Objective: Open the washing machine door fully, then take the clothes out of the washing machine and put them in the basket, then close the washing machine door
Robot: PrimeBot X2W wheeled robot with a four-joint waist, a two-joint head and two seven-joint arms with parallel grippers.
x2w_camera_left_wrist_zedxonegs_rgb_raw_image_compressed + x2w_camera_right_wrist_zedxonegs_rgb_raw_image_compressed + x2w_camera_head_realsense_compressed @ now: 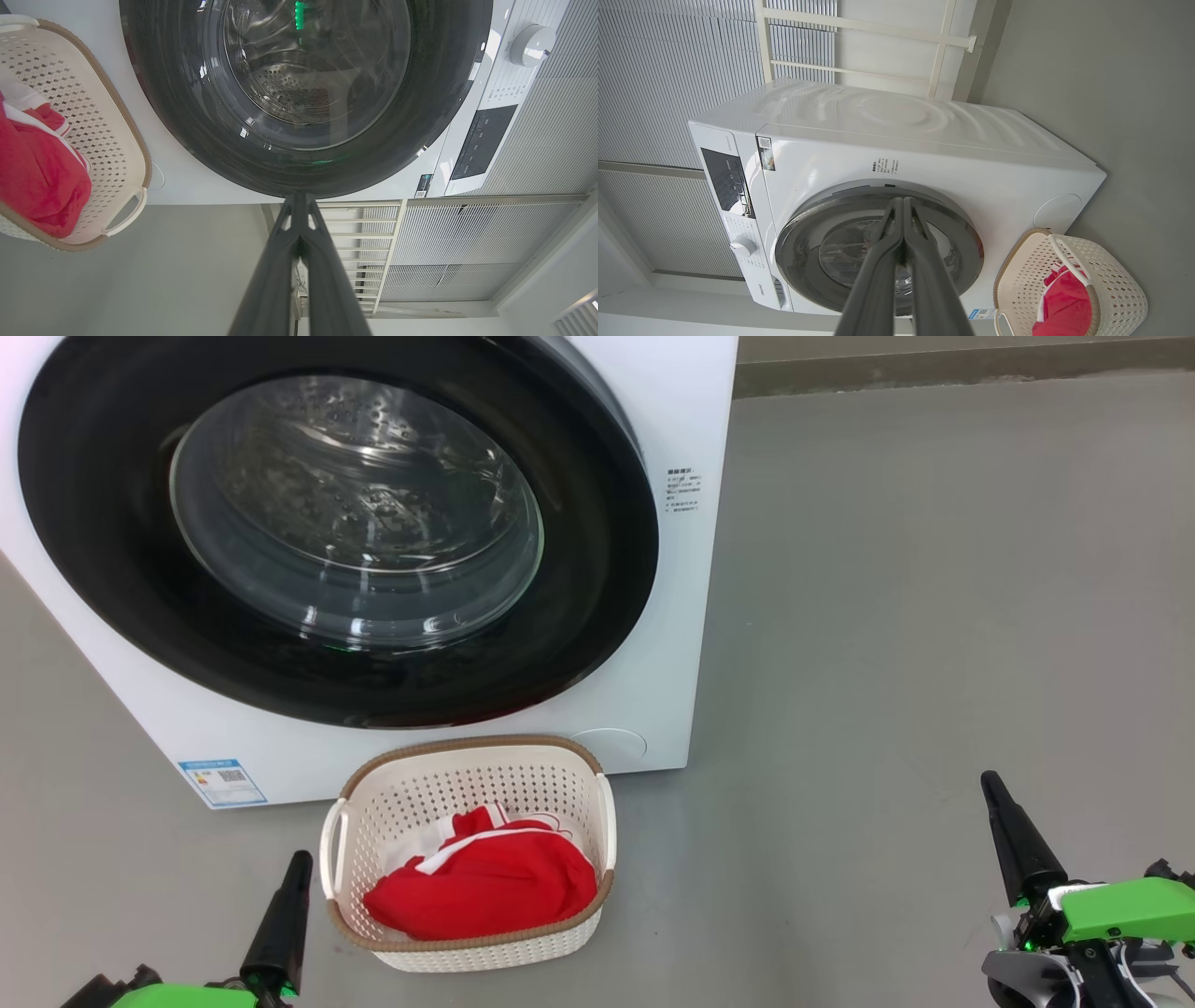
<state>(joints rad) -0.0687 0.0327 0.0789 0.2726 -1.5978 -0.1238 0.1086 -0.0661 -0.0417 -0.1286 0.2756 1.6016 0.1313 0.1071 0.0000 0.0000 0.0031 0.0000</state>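
The washing machine point(691, 569) is a big white box. Its door point(93, 523), a wide black rim around bulging glass, lies flat against the front. Through the glass I see bare steel drum. On the floor just in front stands the cream basket point(467, 745), with the red, white-trimmed clothes point(485, 887) piled inside. My left gripper point(301, 861) is shut and holds nothing, low and just left of the basket. My right gripper point(988, 784) is shut and holds nothing, well to the right over bare floor. The left wrist view shows its shut gripper point(299, 198) below the door point(177, 93). The right wrist view shows its shut gripper point(903, 201) before the door point(803, 233).
Grey floor point(934, 616) stretches to the right of the machine up to a wall base point(934, 369). The machine's dark control panel point(726, 182) and white knob point(742, 246) sit at its top front. A white rail frame point(373, 233) and slatted wall stand behind it.
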